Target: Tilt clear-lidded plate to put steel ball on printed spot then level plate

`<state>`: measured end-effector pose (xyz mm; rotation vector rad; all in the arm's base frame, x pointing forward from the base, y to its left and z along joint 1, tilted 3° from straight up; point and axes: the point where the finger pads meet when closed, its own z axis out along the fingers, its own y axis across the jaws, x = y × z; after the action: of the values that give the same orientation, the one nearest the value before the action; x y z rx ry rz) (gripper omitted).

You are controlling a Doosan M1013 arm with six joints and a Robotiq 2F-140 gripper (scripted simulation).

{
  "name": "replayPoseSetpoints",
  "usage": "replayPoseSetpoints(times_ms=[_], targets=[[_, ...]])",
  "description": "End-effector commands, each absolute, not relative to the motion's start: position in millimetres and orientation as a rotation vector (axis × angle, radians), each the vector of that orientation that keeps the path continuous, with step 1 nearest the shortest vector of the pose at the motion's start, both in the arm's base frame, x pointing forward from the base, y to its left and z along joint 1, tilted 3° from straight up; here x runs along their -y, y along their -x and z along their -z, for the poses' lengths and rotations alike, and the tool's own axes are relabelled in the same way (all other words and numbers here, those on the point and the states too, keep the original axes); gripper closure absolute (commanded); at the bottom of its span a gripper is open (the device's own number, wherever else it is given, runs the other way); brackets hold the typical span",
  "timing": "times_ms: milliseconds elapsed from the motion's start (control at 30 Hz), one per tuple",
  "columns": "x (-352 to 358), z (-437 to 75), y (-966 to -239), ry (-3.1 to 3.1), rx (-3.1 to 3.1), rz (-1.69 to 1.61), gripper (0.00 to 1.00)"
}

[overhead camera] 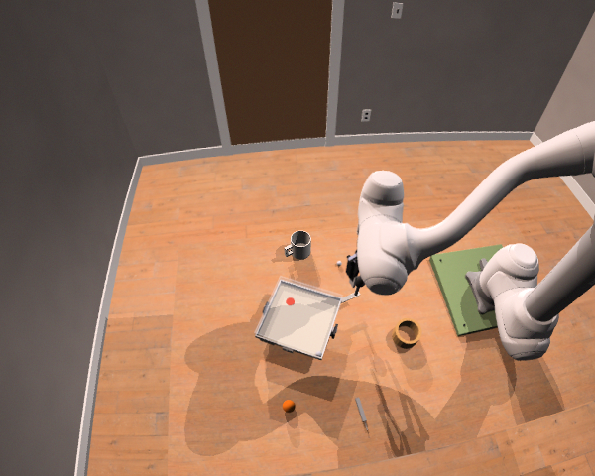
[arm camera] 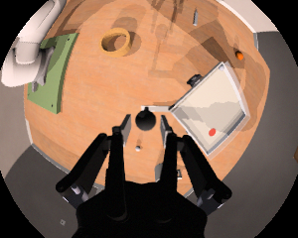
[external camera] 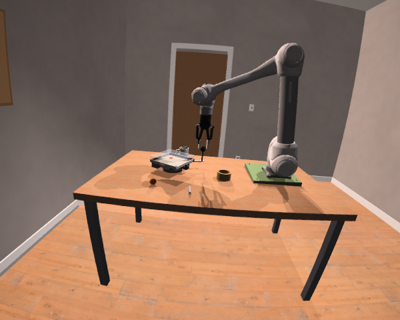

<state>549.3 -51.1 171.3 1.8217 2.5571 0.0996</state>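
The clear-lidded plate (overhead camera: 297, 317) is a square white tray on a dark stand near the table's middle, and it also shows in the wrist view (arm camera: 212, 109). Its red printed spot (overhead camera: 290, 301) lies near the far left corner. I cannot make out the steel ball inside the plate. A thin rod with a black knob (arm camera: 145, 119) sticks out from the plate's far right corner. My gripper (arm camera: 145, 121) hangs straight above this knob (external camera: 203, 149), fingers partly apart with their tips on either side of it and just above. Nothing is gripped.
A grey mug (overhead camera: 300, 244) stands behind the plate. A tiny pale ball (overhead camera: 338, 263) lies by the gripper. A yellow ring (overhead camera: 407, 331) sits to the right, and an orange ball (overhead camera: 288, 405) and a grey pen (overhead camera: 362, 412) in front. The arm's green base (overhead camera: 464, 287) is far right.
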Motion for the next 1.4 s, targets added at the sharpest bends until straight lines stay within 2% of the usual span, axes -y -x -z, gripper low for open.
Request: replayPoseSetpoints(times_ms=[0,1367], targets=[[49.5,-164.5,-546.1,-1.813,-2.567,-0.089,0.64],[47.6,-133.1,-546.9,-1.813,-2.567,-0.089,0.64]])
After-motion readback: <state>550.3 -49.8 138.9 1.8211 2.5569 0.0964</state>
